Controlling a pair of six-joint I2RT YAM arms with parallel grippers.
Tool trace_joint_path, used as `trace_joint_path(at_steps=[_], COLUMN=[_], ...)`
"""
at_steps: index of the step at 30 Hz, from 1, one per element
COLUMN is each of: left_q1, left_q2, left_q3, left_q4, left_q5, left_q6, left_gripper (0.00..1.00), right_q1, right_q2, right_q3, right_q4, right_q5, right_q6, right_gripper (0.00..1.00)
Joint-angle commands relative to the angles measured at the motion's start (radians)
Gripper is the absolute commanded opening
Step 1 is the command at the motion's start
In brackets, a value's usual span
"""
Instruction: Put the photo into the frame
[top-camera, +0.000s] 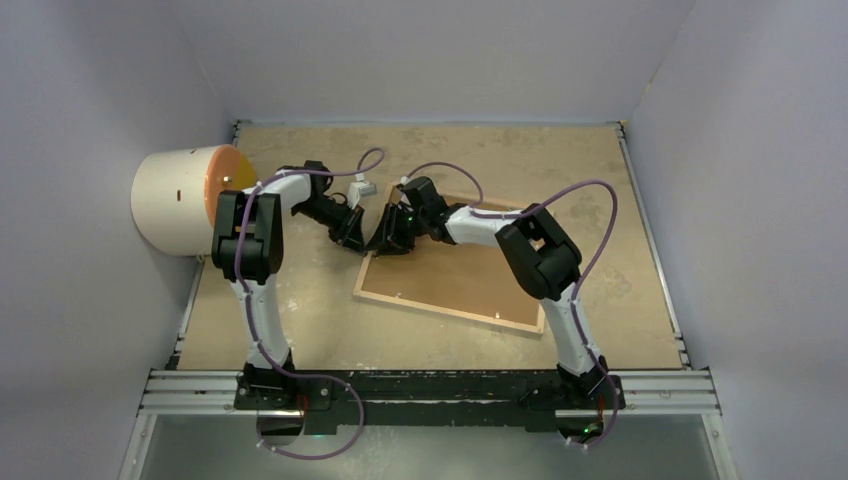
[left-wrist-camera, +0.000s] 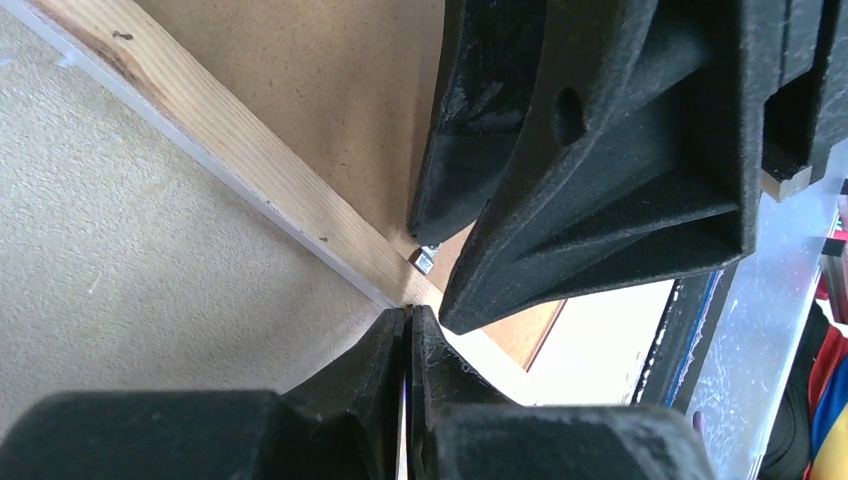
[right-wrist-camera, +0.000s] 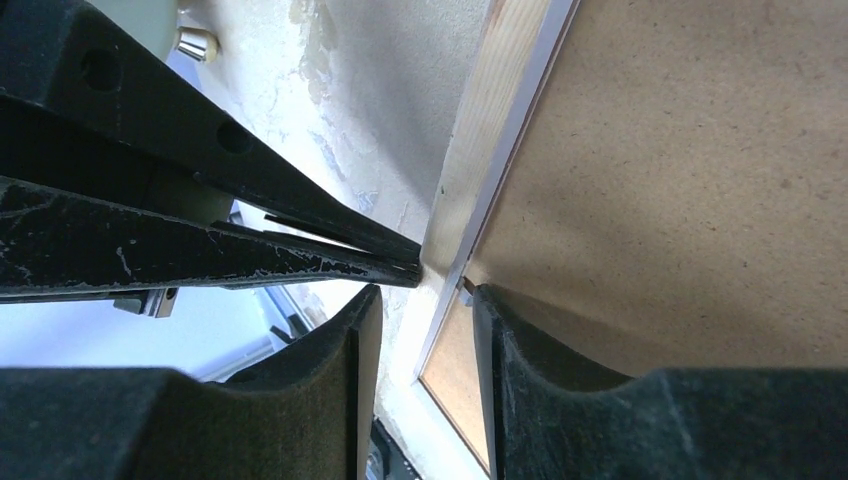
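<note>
The frame (top-camera: 450, 312) lies back-up on the table with a brown backing board (top-camera: 460, 270) inside it. Both grippers meet on its left rail. My left gripper (top-camera: 357, 238) (left-wrist-camera: 409, 315) is shut, its tips against the outer edge of the wood rail (left-wrist-camera: 250, 160). A thin pale sliver shows between its pads; I cannot tell what it is. My right gripper (top-camera: 388, 240) (right-wrist-camera: 428, 292) straddles the left rail (right-wrist-camera: 495, 110), one finger outside, the other on the backing board (right-wrist-camera: 680, 180) by a small metal clip (left-wrist-camera: 426, 261). The photo is hidden.
A white cylinder with an orange inside (top-camera: 185, 200) lies on its side at the table's left edge, close behind the left arm. An aluminium rail (top-camera: 430, 385) carries both arm bases along the near edge. Pale walls close in the table (top-camera: 500, 150) on three sides.
</note>
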Motion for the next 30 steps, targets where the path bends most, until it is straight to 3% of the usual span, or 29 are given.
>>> trace_joint_path(at_steps=[1, 5, 13, 26, 30], left_q1=[-0.008, -0.003, -0.005, -0.009, -0.008], left_q2=[-0.017, -0.024, -0.025, -0.044, -0.061], left_q3=[-0.018, -0.003, -0.03, -0.073, -0.066], left_q4=[0.038, 0.029, 0.038, 0.041, 0.016], left_q5=[-0.079, -0.077, -0.073, -0.101, -0.122], left_q6=[0.056, 0.056, 0.064, 0.104, 0.137], left_gripper=[0.0, 0.0, 0.0, 0.0, 0.01], right_q1=[-0.05, -0.136, -0.225, -0.243, -0.26], right_q2=[-0.066, -0.126, -0.129, 0.024, -0.036], right_q3=[0.038, 0.008, 0.058, 0.236, 0.213], right_q4=[-0.045, -0.093, -0.248, -0.302, -0.317], right_q5=[0.013, 0.078, 0.263, 0.265, 0.265], right_q6=[-0.024, -0.063, -0.181, -0.194, -0.209], right_gripper=[0.45, 0.53, 0.53, 0.49, 0.51])
